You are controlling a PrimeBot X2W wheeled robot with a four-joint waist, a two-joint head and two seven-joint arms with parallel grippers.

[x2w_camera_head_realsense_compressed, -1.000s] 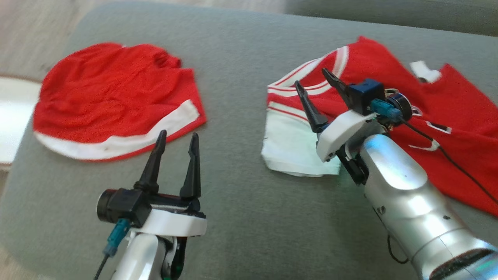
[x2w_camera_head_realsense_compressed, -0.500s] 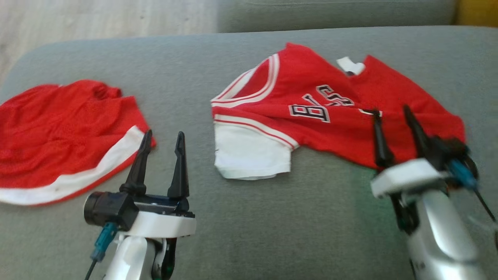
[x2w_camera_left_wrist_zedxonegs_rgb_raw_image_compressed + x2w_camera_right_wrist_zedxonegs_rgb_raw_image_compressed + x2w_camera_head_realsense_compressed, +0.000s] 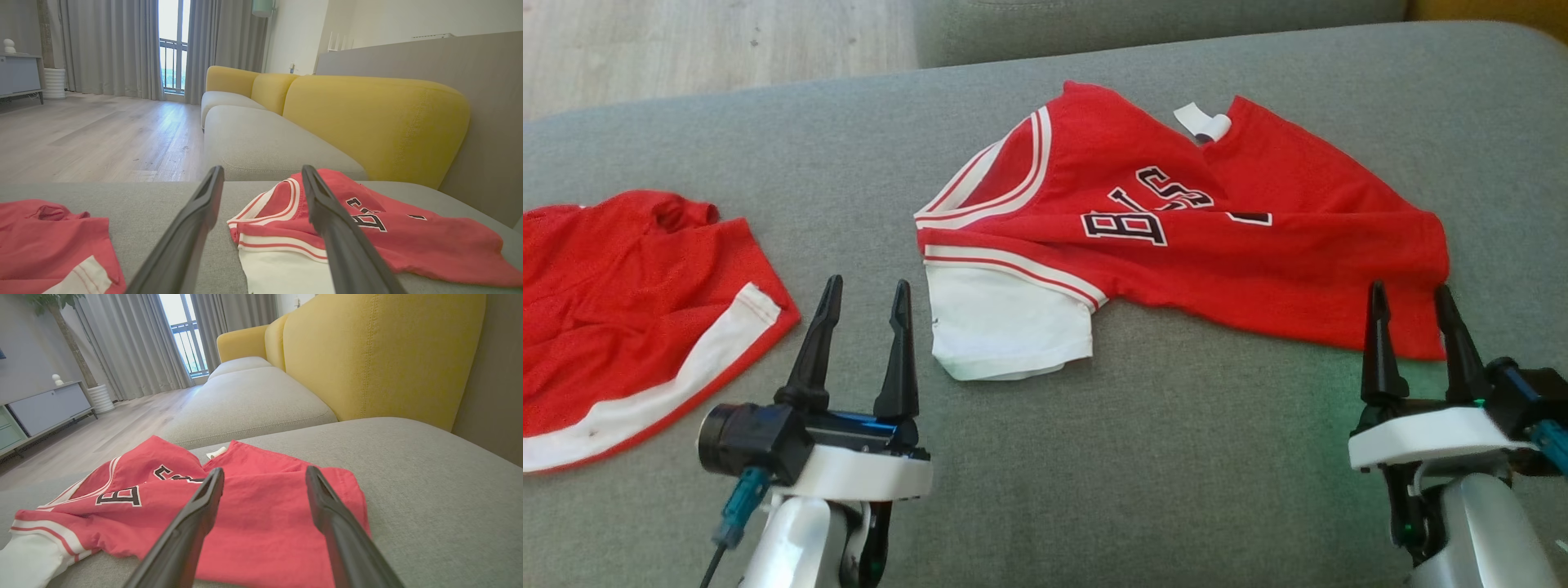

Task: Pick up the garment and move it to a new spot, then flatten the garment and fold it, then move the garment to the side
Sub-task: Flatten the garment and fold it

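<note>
place: home living room | cues: yellow sofa (image 3: 367,122); grey curtains (image 3: 110,45); wood floor (image 3: 102,139)

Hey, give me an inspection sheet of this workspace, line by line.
Surface: grey fabric cushion, no stains seen.
Job's things: red jersey, rumpled and partly doubled over, white inside showing at its near left.
Clutter: red shorts at the far left.
Tools: left tool open, empty, between shorts and jersey; right tool open, empty, at the jersey's near right corner.
Cables: teal plug with lead at the left wrist; another at the right wrist.
Surroundings: yellow sofa, wood floor, grey curtains.
</note>
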